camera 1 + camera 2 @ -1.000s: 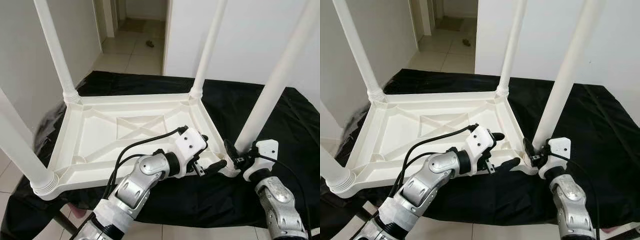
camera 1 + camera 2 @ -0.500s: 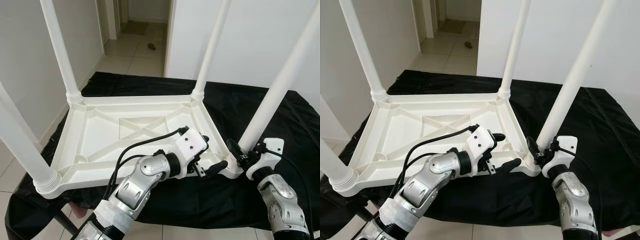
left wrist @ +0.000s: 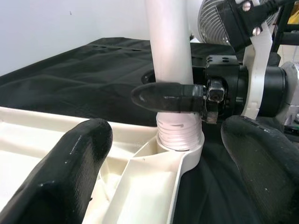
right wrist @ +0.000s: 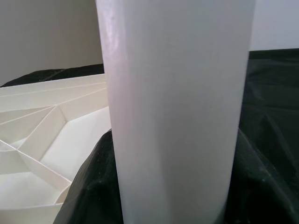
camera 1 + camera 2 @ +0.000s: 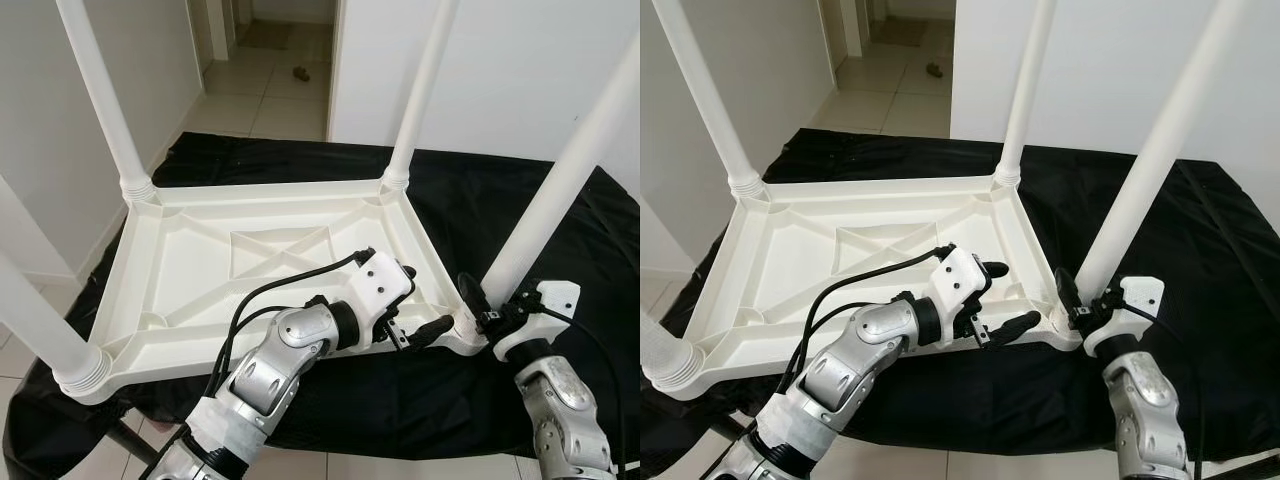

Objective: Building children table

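the right end effector (image 5: 478,308) pinches the near leg (image 5: 560,190) of the upturned white table (image 5: 200,270), the left end effector (image 5: 420,305) spread beside its corner.

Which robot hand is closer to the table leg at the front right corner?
The right gripper is closer: its fingers wrap the base of the leg. The left gripper sits open beside it, straddling the upside-down tabletop's rim near that corner socket.

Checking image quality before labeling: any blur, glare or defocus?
Eye views: sharp, evenly lit, black cloth shows little detail. Left wrist view: near fingers soft, leg in focus. Right wrist view: leg very close, washed out, soft.
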